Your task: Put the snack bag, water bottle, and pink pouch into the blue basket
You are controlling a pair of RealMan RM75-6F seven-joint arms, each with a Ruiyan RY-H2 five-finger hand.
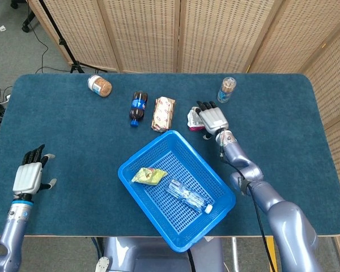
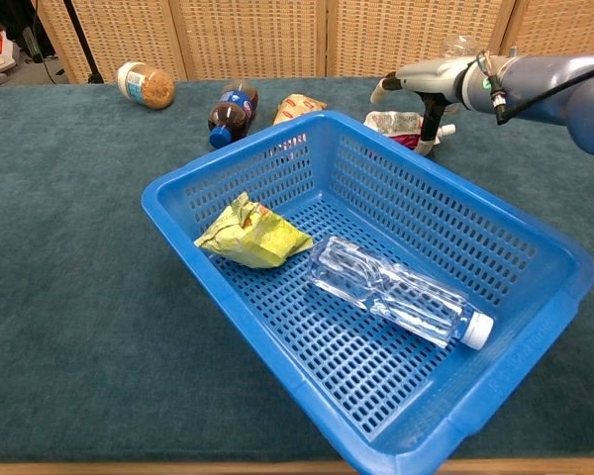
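The blue basket sits mid-table. Inside it lie a yellow-green snack bag and a clear water bottle with a white cap. The pink and white pouch lies on the table just beyond the basket's far right side. My right hand hovers flat over the pouch's right edge with its fingers stretched out, one digit pointing down beside the pouch. Far from all of this, my left hand rests open near the table's front left.
Along the far side lie a jar, a cola bottle and a brown snack packet. A small clear container stands behind my right hand.
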